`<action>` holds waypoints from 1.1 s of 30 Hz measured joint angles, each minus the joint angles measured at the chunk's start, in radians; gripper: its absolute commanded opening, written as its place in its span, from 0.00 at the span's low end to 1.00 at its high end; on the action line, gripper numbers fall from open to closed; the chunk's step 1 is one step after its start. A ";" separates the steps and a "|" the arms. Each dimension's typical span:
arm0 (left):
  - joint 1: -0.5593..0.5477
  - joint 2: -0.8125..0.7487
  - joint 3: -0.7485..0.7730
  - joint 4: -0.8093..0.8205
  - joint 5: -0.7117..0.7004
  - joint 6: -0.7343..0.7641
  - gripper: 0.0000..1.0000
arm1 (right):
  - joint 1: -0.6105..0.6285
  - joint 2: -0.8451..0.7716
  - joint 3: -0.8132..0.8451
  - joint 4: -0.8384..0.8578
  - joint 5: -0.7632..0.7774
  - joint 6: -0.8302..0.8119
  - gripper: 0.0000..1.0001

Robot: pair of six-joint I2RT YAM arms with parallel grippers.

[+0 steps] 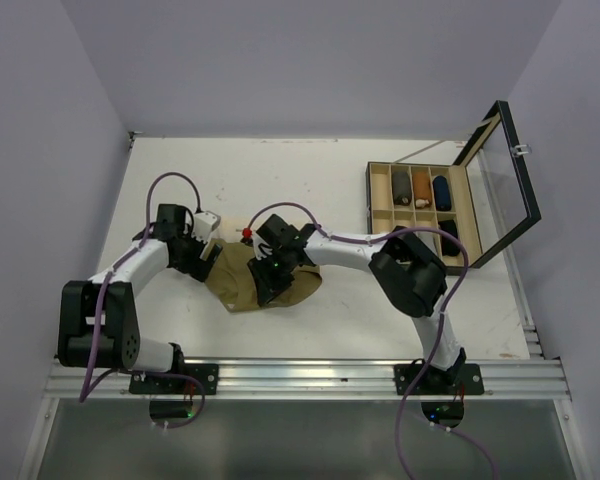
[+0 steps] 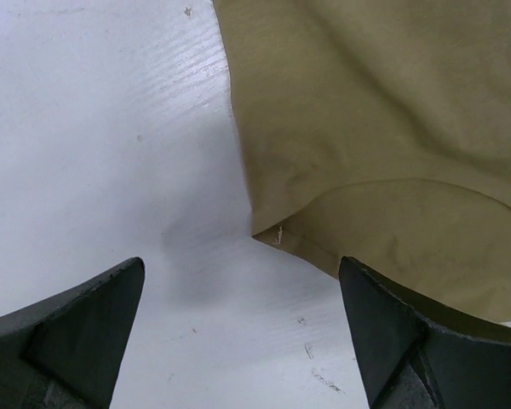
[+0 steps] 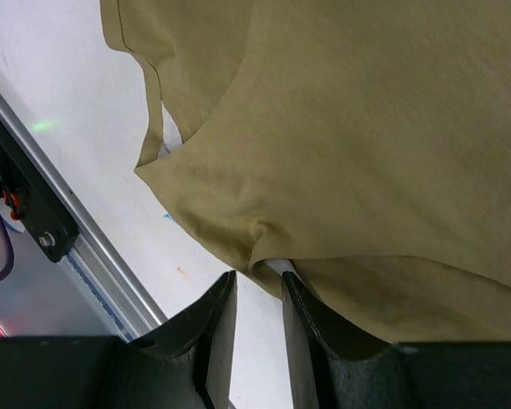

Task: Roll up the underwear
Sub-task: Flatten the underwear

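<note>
The olive-tan underwear (image 1: 238,288) lies bunched on the white table in the top view. My left gripper (image 1: 210,260) is at its left edge, low over the table. In the left wrist view it (image 2: 241,266) is wide open and empty, with a hemmed corner of the underwear (image 2: 366,128) just beyond the tips. My right gripper (image 1: 268,286) is over the cloth's middle. In the right wrist view its jaws (image 3: 259,278) are part open, with a puckered fold of the underwear (image 3: 341,128) just beyond the tips. No dark brown underwear lies on the table.
An open wooden box (image 1: 372,200) with a raised glass lid (image 1: 510,175) stands at the back right and holds several rolled cloths, one of them dark brown. A metal rail (image 1: 310,378) runs along the near table edge and also shows in the right wrist view (image 3: 85,247).
</note>
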 measured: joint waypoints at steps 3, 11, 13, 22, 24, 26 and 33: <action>-0.004 0.022 0.000 0.018 -0.007 0.000 1.00 | 0.000 0.011 0.005 0.001 0.000 0.007 0.33; -0.005 0.035 -0.004 0.040 -0.012 0.000 1.00 | -0.001 0.030 0.024 0.003 -0.009 0.042 0.31; -0.005 0.035 -0.009 0.044 -0.014 0.000 1.00 | -0.003 0.030 0.028 0.003 -0.009 0.051 0.27; -0.011 0.035 -0.017 0.049 -0.030 0.000 1.00 | -0.014 0.062 0.045 0.006 -0.012 0.071 0.00; -0.011 0.035 -0.017 0.050 -0.034 0.000 1.00 | -0.018 0.063 0.045 0.007 -0.020 0.069 0.00; -0.011 0.036 -0.017 0.050 -0.039 0.000 1.00 | -0.028 0.062 0.039 0.010 -0.028 0.067 0.00; -0.016 0.038 -0.016 0.051 -0.049 0.000 1.00 | -0.113 0.000 -0.061 0.012 -0.056 0.037 0.00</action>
